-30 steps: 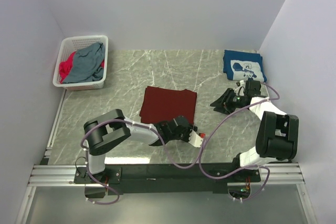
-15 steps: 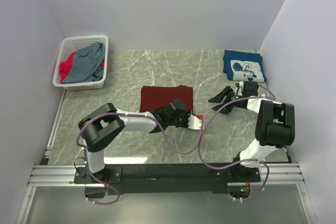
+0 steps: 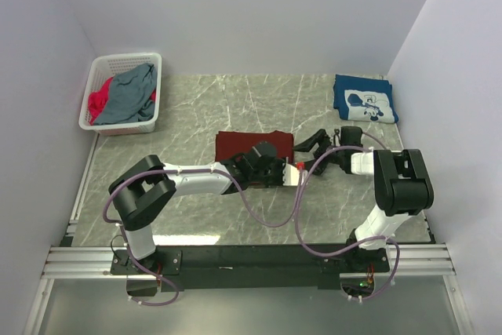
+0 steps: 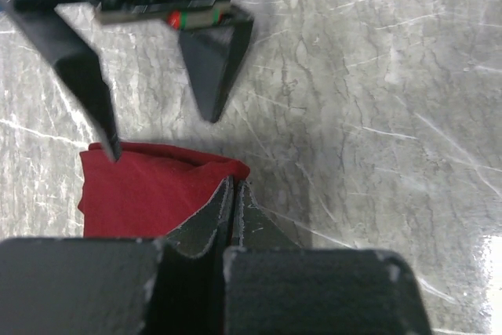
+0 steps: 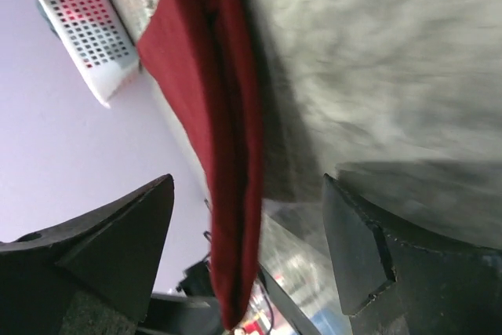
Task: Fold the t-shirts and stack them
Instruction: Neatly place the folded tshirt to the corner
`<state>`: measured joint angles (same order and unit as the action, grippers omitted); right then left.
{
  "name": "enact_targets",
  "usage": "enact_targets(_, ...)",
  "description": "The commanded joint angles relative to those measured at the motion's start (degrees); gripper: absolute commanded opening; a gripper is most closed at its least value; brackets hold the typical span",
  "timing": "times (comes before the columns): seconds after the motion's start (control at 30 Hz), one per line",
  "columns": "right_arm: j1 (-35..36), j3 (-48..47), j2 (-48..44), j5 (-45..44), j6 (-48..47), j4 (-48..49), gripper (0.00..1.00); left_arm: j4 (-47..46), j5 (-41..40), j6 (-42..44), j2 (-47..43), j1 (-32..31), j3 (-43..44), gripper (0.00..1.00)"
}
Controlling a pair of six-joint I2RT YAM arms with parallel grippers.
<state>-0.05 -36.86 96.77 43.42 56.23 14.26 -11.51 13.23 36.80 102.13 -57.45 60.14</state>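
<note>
Maroon t-shirt [image 3: 235, 143] lies long axis left-right; left pincer [image 4: 234, 187] pinches it, right pincer [image 5: 247, 182] open.

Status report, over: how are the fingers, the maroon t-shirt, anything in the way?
Left gripper shut on maroon t-shirt edge. Right gripper open, fingers astride the same shirt's edge. No obstacle seen; grippers close together.

A grey table [image 3: 180, 115] with thin white lines, like stone, lies under the left claw [image 4: 234, 187]. Pale, plain walls [image 3: 235, 13] stand far behind it and off to each side.
</note>
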Motion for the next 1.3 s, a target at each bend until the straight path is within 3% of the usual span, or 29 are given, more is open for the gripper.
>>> enact_targets(0.0, 3.39, 0.74, 0.69, -4.48, 6.43, 9.02, 0.82, -0.27, 0.92, -1.73, -1.05, 0.06, 2.70, 0.00)
enact_targets(0.13, 4.45, 0.21, 2.10, -8.16, 6.35, 8.59, 0.66, -0.18, -0.13, -3.56, -0.79, 0.06, 4.19, 0.01)
enact_targets(0.33, 6.03, -1.28, 5.35, -9.67, 7.75, 8.94, 0.58, 0.08, 0.30, -4.98, -1.23, 0.06, 4.37, 0.00)
enact_targets(0.5, 6.73, -3.91, 8.60, -13.09, 9.25, 9.47, 0.57, -0.09, 0.30, -4.98, -0.79, 0.06, 4.46, 0.00)
enact_targets(0.7, 7.35, -4.80, 9.23, -17.39, 10.04, 7.63, 0.49, -0.80, 0.12, -5.07, 0.18, 0.06, 4.81, 0.00)
enact_targets(1.27, 11.04, -9.10, 13.62, -20.31, 11.18, 4.63, 0.40, -2.82, 0.91, -7.88, 1.67, 0.50, 6.48, 0.00)
